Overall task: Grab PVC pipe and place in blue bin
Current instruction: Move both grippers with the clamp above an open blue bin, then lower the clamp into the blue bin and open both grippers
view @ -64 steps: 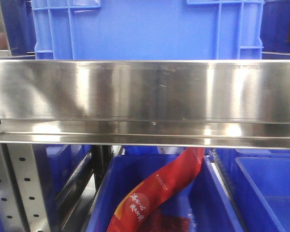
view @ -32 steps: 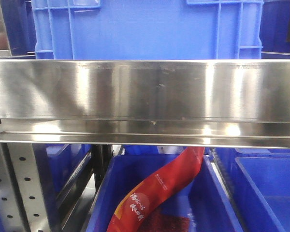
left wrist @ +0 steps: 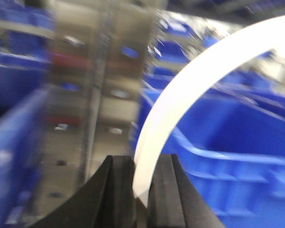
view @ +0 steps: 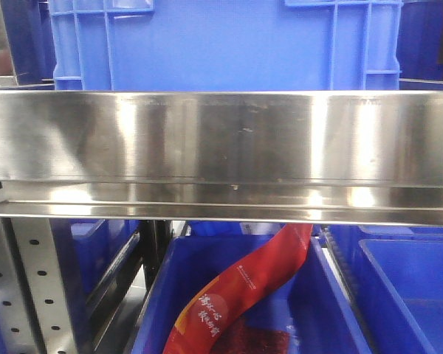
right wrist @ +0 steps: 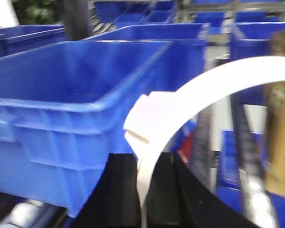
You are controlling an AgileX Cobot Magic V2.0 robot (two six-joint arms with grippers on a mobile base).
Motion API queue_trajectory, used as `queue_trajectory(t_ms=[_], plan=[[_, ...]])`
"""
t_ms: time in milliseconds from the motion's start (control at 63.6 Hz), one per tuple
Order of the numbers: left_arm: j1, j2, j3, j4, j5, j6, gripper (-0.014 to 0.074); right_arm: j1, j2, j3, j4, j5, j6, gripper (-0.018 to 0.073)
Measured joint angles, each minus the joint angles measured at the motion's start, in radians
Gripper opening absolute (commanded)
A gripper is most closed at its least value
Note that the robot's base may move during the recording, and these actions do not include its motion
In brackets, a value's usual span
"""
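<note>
Pipes held, bin next.
Left pincer (left wrist: 141, 166) and right pincer (right wrist: 143, 164) each squeeze a PVC pipe (left wrist: 180, 90); next, drop into the blue bin (right wrist: 61, 102).

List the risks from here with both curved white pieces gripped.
1. The left fingers pinch the left PVC pipe only at its end; the long arc could pivot or slip out.
2. The right PVC pipe juts well past the right fingers and might snag the blue bin rim beside it.
</note>
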State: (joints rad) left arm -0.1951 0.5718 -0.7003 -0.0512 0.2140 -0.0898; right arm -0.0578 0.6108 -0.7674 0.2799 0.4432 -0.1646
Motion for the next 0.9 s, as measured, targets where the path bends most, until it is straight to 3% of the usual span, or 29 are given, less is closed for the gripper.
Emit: queue_trajectory(t_ms=[252,440,597,707,802,896], plan=[[-0.224,0.266,-0.227,0.108,0.004,0.060,-0.0111,0.166,0.230,-0.213,0.006,-0.028,-0.081,-0.0154],[-0.253,0.537,-0.498,0.128,0.060,0.062,-0.0111,0.270,0.450,-0.421,0.006,-0.044,-0.085,-0.0154],[-0.253,0.753,-0.740,0.134,0.170,0.062,-0.0111,0.310,0.633,-0.559,0.008,-0.047,-0.089,-0.0143],[-0.253,0.885,-0.857,0.136,0.228,0.062,-0.0111,0.311,0.733,-0.617,0.008,-0.038,-0.089,-0.0043],[-0.253,0.961,-0.914,0.134,0.252,0.062,-0.0103,0.311,0.795,-0.643,0.008,-0.012,-0.089,0.0117],[-0.253,1.001,-0.931,0.125,0.263,0.062,-0.0004,0.311,0.821,-0.649,0.008,0.010,-0.089,0.0265]])
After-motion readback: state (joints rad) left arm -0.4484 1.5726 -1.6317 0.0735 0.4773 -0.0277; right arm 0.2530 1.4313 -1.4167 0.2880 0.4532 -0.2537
